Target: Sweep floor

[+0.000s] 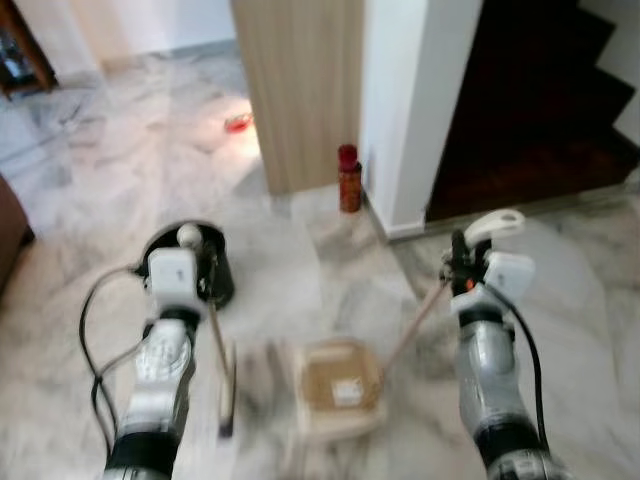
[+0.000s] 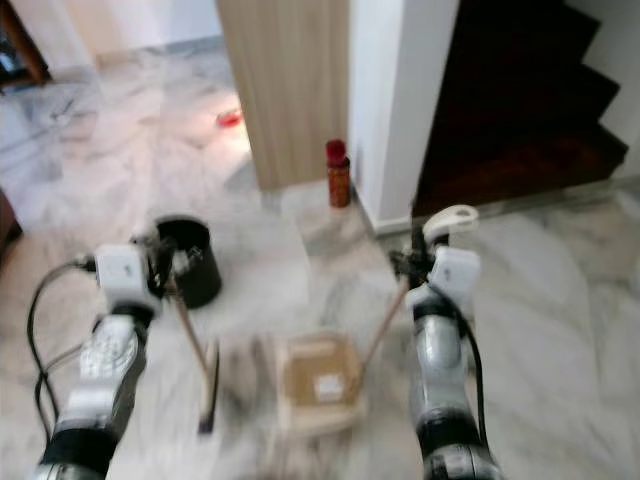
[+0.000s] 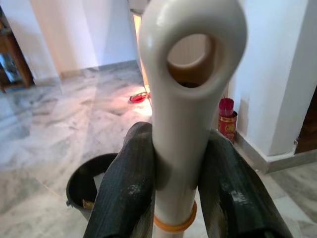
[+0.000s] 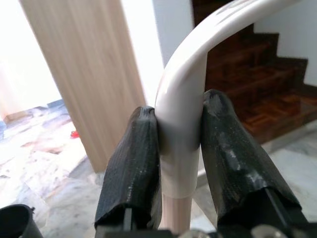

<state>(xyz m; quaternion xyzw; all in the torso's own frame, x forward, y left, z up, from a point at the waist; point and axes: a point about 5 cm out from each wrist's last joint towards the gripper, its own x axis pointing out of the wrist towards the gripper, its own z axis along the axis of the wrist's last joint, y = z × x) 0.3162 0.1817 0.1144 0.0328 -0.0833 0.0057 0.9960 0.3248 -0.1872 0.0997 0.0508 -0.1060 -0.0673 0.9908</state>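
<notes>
Marble floor (image 1: 120, 180), with broom and dustpan held low ahead of the robot.

Dustpan (image 1: 338, 388) sits flat on the floor between the arms, broom (image 1: 224, 390) head just beside it; best to keep the pan's lip down and draw short strokes toward it. Left gripper (image 3: 171, 183) has its fingers (image 3: 126, 183) closed tight on the broom's white handle; right gripper (image 4: 179, 163) likewise pinches the dustpan handle (image 4: 181, 114).

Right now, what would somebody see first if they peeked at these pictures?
Probably the two silver arms, each gripping a long-handled tool: the left gripper is shut on the broom handle, the right gripper on the dustpan handle. Between them on the marble floor lies the dustpan, with a black bucket beside the left arm.
</notes>
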